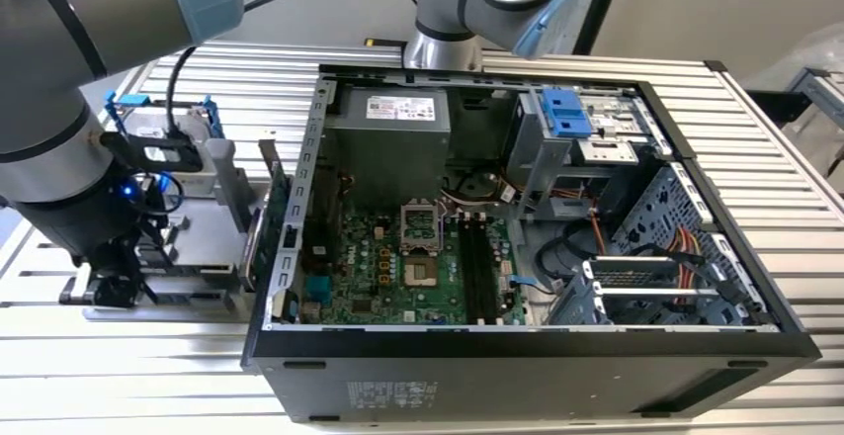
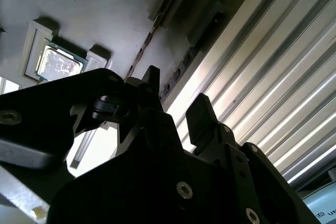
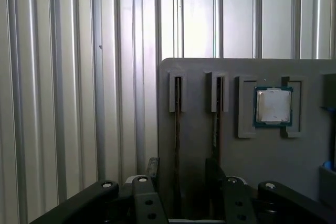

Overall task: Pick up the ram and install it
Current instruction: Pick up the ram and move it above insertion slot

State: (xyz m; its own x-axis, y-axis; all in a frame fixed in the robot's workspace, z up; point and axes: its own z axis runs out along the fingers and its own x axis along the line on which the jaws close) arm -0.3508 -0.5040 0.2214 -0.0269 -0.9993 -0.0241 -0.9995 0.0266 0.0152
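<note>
The gripper point(image 3: 181, 165) is held apart over a ram point(image 3: 177, 116) in the tray point(image 3: 262, 156) on the ribbed table point(image 3: 79, 77) beside the case point(image 1: 528, 356).

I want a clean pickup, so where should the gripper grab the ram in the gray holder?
Probably pinch the ram across its flat faces near mid-length, coming from straight above: it stands on edge in a narrow slot, leaving just its top edge exposed.

No legible text or numbers.

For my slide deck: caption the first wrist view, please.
Open fingers hover by a ram stick slotted in the gray parts tray, processor alongside.
</note>
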